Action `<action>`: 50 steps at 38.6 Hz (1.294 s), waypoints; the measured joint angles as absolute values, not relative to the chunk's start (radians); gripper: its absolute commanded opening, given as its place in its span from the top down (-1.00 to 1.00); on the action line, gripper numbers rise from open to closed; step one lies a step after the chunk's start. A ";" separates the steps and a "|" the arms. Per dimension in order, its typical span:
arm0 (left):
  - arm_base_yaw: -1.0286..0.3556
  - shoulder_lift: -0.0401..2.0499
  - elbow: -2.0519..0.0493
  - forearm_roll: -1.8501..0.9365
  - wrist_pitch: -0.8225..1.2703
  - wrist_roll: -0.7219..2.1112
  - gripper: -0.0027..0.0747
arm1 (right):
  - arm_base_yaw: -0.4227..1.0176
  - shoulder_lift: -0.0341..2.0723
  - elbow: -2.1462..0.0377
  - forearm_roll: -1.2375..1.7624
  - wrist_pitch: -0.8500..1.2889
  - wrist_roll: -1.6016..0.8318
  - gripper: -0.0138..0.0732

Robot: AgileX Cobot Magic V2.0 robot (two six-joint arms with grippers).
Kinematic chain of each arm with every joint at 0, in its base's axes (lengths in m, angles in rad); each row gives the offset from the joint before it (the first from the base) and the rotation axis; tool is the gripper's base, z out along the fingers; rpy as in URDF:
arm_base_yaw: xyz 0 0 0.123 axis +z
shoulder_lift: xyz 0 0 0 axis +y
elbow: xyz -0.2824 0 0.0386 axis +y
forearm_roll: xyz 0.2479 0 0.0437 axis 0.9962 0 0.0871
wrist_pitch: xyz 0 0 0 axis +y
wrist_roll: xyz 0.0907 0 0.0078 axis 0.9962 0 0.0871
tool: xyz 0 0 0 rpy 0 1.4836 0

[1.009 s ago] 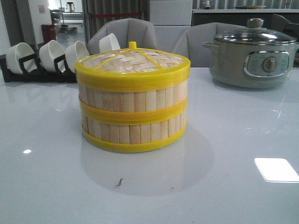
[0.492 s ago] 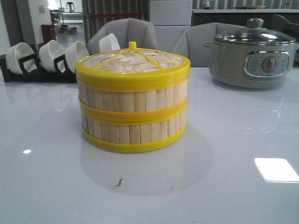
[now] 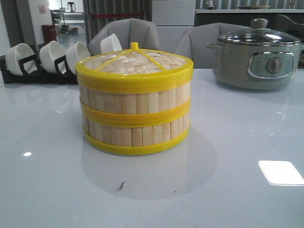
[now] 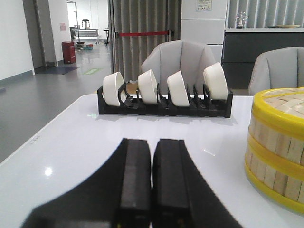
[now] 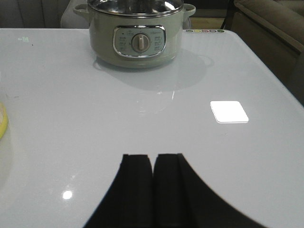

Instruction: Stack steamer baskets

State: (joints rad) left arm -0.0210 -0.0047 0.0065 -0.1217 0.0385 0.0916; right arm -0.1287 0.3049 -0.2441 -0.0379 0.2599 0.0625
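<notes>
Two steamer baskets stand stacked in the middle of the white table, the upper basket (image 3: 135,97) on the lower basket (image 3: 136,134), with the woven yellow-rimmed lid (image 3: 134,63) on top. The same stack (image 4: 278,142) shows in the left wrist view, off to one side of my left gripper (image 4: 152,142), which is shut with nothing in it. My right gripper (image 5: 153,156) is shut too and empty over bare table, and only a yellow sliver of the stack's rim (image 5: 2,126) shows at that view's edge. Neither gripper appears in the front view.
A black rack of white bowls (image 3: 45,59) stands at the back left of the table. A grey-green electric pot with a glass lid (image 3: 256,54) stands at the back right. Grey chairs (image 3: 128,31) sit behind the table.
</notes>
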 measured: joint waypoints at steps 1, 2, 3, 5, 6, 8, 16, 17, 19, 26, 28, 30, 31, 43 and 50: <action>-0.021 -0.005 0.006 -0.122 0.038 0.092 0.70 | -0.129 0.305 -0.244 -0.038 0.260 0.063 0.52; -0.021 -0.005 0.006 -0.122 0.038 0.092 0.70 | -0.129 0.305 -0.244 -0.038 0.260 0.063 0.52; -0.021 -0.005 0.006 -0.122 0.038 0.092 0.70 | -0.129 0.305 -0.244 -0.038 0.260 0.063 0.52; -0.021 -0.005 0.006 -0.122 0.038 0.092 0.70 | -0.129 0.305 -0.244 -0.038 0.260 0.063 0.52; -0.021 -0.005 0.006 -0.122 0.038 0.092 0.70 | -0.129 0.305 -0.244 -0.038 0.260 0.063 0.52; -0.021 -0.005 0.006 -0.122 0.038 0.092 0.70 | -0.129 0.305 -0.244 -0.038 0.260 0.063 0.52; -0.021 -0.005 0.006 -0.086 0.038 0.079 0.70 | -0.129 0.305 -0.244 -0.038 0.260 0.063 0.52; -0.021 -0.005 0.006 -0.071 0.038 0.067 0.70 | -0.129 0.305 -0.244 -0.038 0.260 0.063 0.52; -0.021 -0.005 0.006 -0.038 0.038 0.039 0.70 | -0.129 0.305 -0.244 -0.038 0.260 0.063 0.52; -0.021 -0.005 0.006 0.040 0.038 -0.024 0.70 | -0.129 0.305 -0.244 -0.038 0.260 0.063 0.52; -0.021 -0.005 0.006 0.054 0.038 -0.028 0.70 | -0.129 0.305 -0.244 -0.038 0.260 0.063 0.52; -0.021 -0.005 0.006 0.067 0.038 -0.029 0.70 | -0.129 0.305 -0.244 -0.038 0.260 0.063 0.52; -0.021 -0.005 0.006 0.072 0.038 -0.030 0.70 | -0.129 0.305 -0.244 -0.038 0.260 0.063 0.52; -0.021 -0.005 0.006 0.082 0.038 -0.030 0.70 | -0.129 0.305 -0.244 -0.038 0.260 0.063 0.52; -0.021 -0.005 0.006 0.084 0.038 -0.032 0.70 | -0.129 0.305 -0.244 -0.038 0.260 0.063 0.52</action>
State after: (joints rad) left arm -0.0210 -0.0047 0.0065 0.0837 0.0383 -0.0322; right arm -0.1287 0.3049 -0.2441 -0.0379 0.2599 0.0625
